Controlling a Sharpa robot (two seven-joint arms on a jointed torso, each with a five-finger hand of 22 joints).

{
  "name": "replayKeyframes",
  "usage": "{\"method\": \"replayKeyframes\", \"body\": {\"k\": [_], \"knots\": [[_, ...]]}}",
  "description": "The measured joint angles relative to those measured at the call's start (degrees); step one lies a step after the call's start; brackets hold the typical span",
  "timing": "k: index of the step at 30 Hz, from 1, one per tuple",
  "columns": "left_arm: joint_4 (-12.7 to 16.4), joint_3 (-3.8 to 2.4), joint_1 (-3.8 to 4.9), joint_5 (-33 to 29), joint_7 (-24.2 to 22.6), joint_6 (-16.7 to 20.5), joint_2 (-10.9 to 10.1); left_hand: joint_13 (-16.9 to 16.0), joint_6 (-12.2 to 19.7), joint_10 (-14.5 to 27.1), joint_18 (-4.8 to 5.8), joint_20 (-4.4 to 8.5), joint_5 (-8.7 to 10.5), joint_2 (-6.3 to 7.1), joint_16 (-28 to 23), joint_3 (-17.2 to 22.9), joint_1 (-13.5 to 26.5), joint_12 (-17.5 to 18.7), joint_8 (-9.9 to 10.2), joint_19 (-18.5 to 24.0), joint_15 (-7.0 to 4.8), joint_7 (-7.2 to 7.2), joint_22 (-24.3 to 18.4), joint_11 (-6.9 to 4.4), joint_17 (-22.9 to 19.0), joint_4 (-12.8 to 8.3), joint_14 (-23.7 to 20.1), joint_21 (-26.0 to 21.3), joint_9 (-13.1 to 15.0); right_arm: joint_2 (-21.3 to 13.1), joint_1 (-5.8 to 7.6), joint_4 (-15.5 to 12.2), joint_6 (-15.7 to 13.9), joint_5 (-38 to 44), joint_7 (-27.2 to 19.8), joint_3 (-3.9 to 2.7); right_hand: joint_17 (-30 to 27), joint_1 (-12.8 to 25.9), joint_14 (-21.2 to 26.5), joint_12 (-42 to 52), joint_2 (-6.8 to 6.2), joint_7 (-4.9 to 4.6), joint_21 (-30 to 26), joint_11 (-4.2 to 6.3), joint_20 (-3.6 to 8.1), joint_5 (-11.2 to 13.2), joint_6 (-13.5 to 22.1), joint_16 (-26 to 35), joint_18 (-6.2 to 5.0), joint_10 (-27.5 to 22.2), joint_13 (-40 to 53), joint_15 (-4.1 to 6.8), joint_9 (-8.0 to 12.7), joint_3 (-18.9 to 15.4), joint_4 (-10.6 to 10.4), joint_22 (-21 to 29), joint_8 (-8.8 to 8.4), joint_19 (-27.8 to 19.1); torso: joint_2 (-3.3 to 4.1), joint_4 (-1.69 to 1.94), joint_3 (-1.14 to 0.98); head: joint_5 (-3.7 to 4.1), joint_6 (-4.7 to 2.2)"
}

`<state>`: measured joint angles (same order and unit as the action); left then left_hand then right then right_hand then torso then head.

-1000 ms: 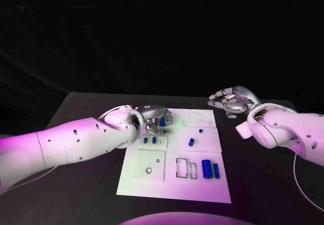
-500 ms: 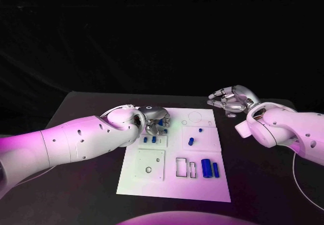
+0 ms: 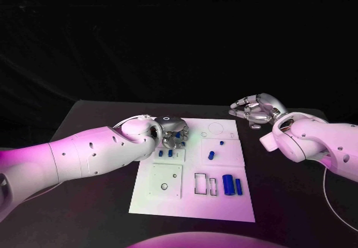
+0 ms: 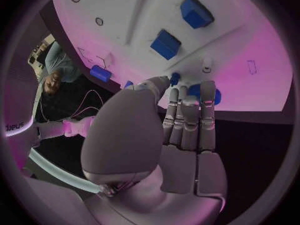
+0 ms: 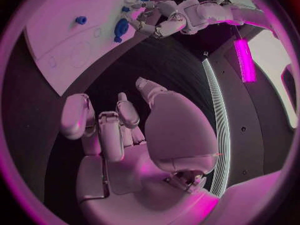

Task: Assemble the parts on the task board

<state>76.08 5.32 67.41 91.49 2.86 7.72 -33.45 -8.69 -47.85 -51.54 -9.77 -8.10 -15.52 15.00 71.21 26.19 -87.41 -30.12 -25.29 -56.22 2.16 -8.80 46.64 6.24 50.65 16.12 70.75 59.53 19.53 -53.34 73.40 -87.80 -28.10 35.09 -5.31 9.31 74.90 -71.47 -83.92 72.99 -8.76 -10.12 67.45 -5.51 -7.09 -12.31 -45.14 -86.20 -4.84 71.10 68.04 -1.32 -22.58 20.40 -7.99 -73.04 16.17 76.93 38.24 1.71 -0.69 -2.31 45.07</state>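
Head view: silver left hand (image 3: 173,132) on white rectangular task board (image 3: 192,202), far left region, fingers curled down; grasp cannot be told. Two long blue cylinders (image 3: 232,185) lie lengthwise toward the board's near right corner.
Right wrist view: silver right hand (image 5: 119,130) off the board, clenched, nothing held.

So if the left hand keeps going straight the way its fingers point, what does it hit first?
Most likely the small blue part right at the left hand's fingertips, standing on the white board. Depth is unclear, so contact may already exist.

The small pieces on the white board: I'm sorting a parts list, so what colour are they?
Blue. The small cylindrical parts on the white task board show best in the head view.
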Motion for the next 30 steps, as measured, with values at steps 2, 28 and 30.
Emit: {"method": "replayKeyframes", "body": {"k": [2,28,30], "knots": [[-0.1,0.0,-0.02,0.1,0.0,-0.1,0.1,0.1,0.0,0.0,0.0,0.0,0.0,0.0,0.1,0.1,0.0,0.0,0.2,0.0,0.0,0.0,0.1,0.0,0.1,0.1,0.0,0.0,-0.1,0.0,-0.01,0.0,0.0,0.0,0.0,0.0,0.0,0.0,0.0,0.0,0.0,0.0,0.0,0.0,0.0,0.0,0.0,0.0,0.0,0.0,0.0,0.0,0.0,0.0,0.0,0.0,0.0,0.0,0.01,0.01,0.01,0.02,0.04],[-1.6,-0.01,-0.31,0.1,-0.1,-1.5,1.0,0.8,-2.3,-2.6,0.0,0.5,0.0,-0.68,3.2,2.5,-1.1,0.5,0.5,-1.9,-0.53,0.22,3.8,-0.73,2.1,-1.4,1.8,3.4,-0.7,0.1,-0.02,0.0,0.0,0.0,-0.1,0.0,0.0,0.0,0.0,0.0,0.0,0.0,0.0,0.0,0.0,-0.2,0.0,0.0,0.0,0.0,0.0,0.0,0.0,0.1,-0.1,0.0,0.43,0.0,-0.02,0.04,-0.01,0.14,0.51],[-1.6,-0.01,-0.35,0.1,-0.1,-1.5,1.0,0.9,-2.9,-3.5,0.01,0.54,0.0,-0.93,3.9,2.8,-1.4,0.5,0.5,-2.6,-0.66,0.24,4.8,-0.83,2.9,-1.7,2.5,4.3,-0.8,0.1,-0.02,0.0,0.0,0.0,-0.1,0.0,0.0,0.0,0.0,0.0,0.0,0.0,0.0,0.0,0.0,-0.2,0.0,0.0,0.0,0.0,0.0,0.0,0.0,0.2,-0.2,0.0,0.43,0.0,-0.04,0.04,-0.01,0.15,0.54]]}}
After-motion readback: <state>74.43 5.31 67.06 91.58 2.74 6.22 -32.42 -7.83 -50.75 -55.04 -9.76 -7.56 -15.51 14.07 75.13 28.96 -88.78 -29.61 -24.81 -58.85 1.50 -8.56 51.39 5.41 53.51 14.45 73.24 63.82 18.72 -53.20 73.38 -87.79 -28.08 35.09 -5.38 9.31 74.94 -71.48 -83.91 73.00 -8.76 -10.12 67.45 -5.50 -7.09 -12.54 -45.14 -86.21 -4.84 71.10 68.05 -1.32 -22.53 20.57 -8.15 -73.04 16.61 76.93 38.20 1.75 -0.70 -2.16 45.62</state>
